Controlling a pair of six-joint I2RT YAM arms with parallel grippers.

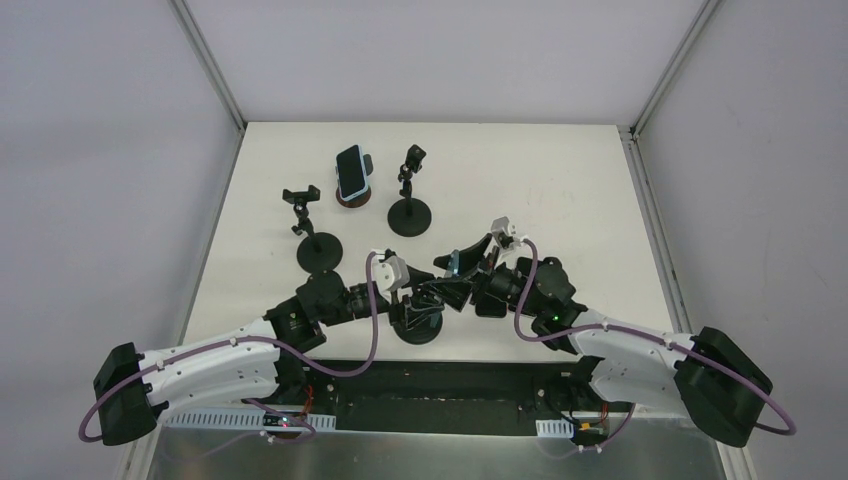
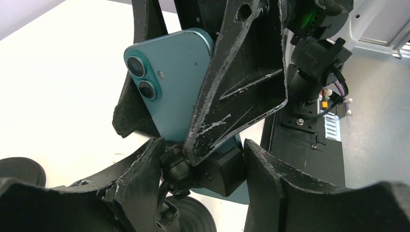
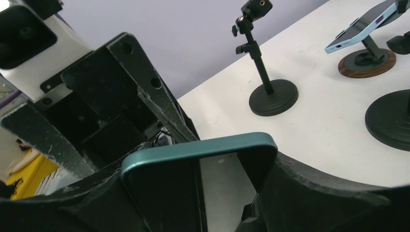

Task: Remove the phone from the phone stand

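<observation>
The phone stand is being shown at the middle of the near edge of the white worktop, its round black base just inside that edge. Both arms are being brought together over it. Bare white surface is being shown from there toward the right edge. Toward the far edge, three other stands are being shown well apart from the grippers: a bare black stand, another black stand nearer the left edge, and a wooden-based stand carrying a pale blue phone.

The phone is being held upright in the stand's clamp. It is teal, with rounded corners and two camera lenses stacked on its back. It is being gripped across its width by the right gripper, whose jaws are spread wide against its edges. The stand's black holder block under the phone is being clasped by the left gripper, about half closed, with a finger on each side.
</observation>
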